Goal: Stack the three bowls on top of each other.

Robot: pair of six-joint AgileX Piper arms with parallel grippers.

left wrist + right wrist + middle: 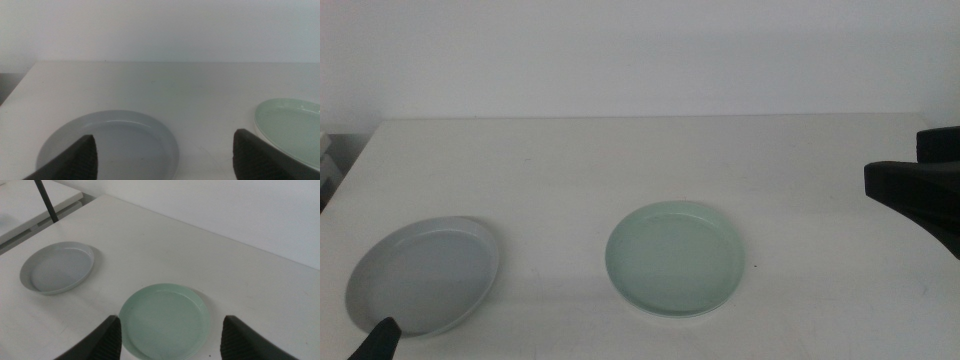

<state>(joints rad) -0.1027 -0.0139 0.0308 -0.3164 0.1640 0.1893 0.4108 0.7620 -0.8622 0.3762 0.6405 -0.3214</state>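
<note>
Two bowls lie on the white table (570, 170). A light grey-blue bowl (425, 275) sits near the front left, and a pale green bowl (675, 258) sits at the centre front. My left gripper (165, 155) is open and empty, held well above the table near the grey-blue bowl (110, 142); only one jaw tip (375, 343) shows in the middle view. My right gripper (167, 340) is open and empty, held high on the right, and the green bowl (165, 320) shows between its jaws. The right arm (920, 190) enters at the right edge.
The table's left edge (355, 160) runs close to the grey-blue bowl. A second pale surface with a dark pole (47, 202) stands beyond that edge. A white wall (640, 50) backs the table.
</note>
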